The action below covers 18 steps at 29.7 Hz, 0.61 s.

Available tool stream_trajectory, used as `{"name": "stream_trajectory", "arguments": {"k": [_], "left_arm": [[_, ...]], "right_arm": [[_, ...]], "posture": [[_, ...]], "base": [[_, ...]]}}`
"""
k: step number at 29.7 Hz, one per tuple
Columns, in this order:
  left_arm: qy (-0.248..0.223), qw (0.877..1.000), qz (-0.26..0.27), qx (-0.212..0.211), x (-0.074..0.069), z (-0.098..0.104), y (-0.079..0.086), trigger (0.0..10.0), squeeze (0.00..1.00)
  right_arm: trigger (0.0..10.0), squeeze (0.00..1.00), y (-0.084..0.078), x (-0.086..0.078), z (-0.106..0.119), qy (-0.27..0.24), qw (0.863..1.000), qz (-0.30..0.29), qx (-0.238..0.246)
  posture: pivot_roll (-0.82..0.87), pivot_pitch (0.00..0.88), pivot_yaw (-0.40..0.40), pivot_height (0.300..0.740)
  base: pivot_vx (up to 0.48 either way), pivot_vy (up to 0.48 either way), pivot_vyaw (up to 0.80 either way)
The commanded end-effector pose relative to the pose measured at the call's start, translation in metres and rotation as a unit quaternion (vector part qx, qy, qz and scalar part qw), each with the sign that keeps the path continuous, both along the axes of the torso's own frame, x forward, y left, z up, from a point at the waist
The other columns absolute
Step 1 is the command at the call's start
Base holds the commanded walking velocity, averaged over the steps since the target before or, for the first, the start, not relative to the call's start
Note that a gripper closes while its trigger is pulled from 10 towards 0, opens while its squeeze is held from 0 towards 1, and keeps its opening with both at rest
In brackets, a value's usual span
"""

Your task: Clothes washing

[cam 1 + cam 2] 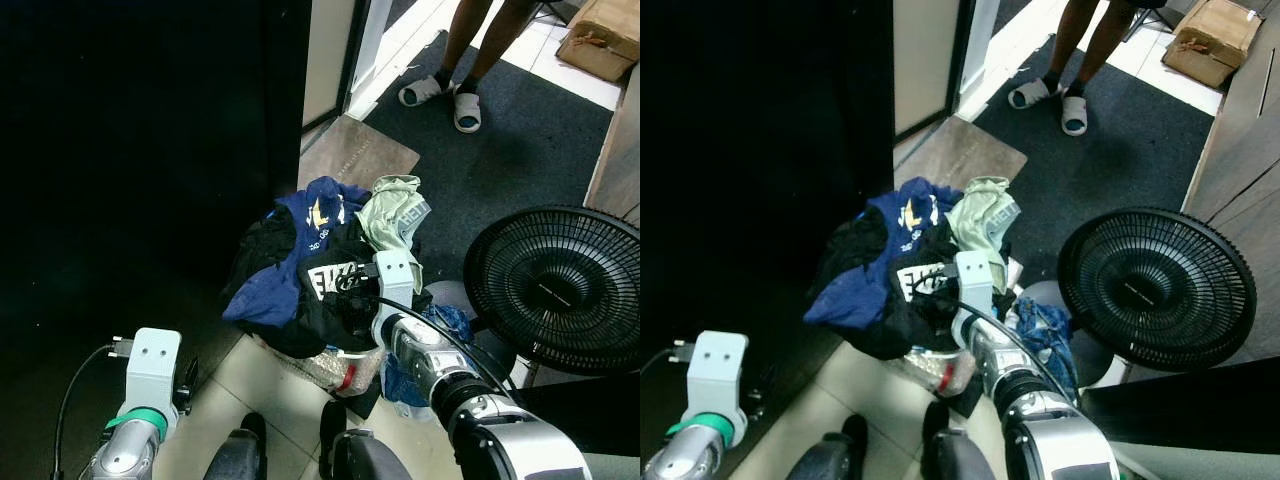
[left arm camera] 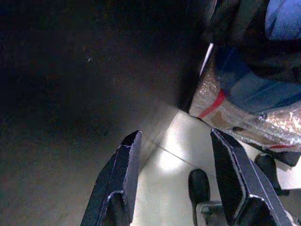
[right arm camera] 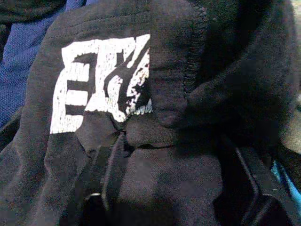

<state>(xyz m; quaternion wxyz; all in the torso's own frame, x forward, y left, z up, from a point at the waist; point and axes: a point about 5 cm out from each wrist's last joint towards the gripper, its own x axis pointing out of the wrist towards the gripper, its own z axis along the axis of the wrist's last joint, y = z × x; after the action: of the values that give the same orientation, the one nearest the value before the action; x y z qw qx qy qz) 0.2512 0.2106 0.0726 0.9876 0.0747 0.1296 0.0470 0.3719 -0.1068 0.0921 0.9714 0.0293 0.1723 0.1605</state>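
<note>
A: Down by the robot's feet, what's the left gripper (image 2: 176, 181) doing?
B: It hangs low over the floor tiles (image 2: 174, 160), fingers spread wide, holding nothing.

A: And the right gripper (image 3: 174, 188)?
B: It's pushed into the clothes pile (image 1: 320, 265), fingers wide apart against a black shirt (image 3: 141, 94) with white lettering. The pile sits on a wrapped box (image 1: 335, 368).

A: Further out?
B: A fan (image 1: 555, 285) right of the pile, then a person's sandalled feet (image 1: 440, 95) on dark carpet (image 1: 500, 150).

Deep shadow on the left; bright doorway light; sharp focus
</note>
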Motion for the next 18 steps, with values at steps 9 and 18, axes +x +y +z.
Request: {"name": "stream_trajectory", "arguments": {"k": [9,18], "left_arm": [[0.031,0.999,0.004,-0.005,-0.006,-0.014,0.000,10.0,0.00],[0.031,0.999,0.005,-0.005,-0.004,-0.016,0.001,10.0,0.00]], "right_arm": [[0.0,0.00,-0.007,0.001,0.007,-0.053,0.998,-0.021,0.034],[0.0,0.00,-0.011,0.005,0.021,-0.109,0.993,-0.028,0.046]], "posture": [[0.19,0.416,-0.028,0.740],[0.19,0.394,-0.027,0.740]], "base": [[0.000,0.000,0.00],[0.000,0.000,0.00]]}}
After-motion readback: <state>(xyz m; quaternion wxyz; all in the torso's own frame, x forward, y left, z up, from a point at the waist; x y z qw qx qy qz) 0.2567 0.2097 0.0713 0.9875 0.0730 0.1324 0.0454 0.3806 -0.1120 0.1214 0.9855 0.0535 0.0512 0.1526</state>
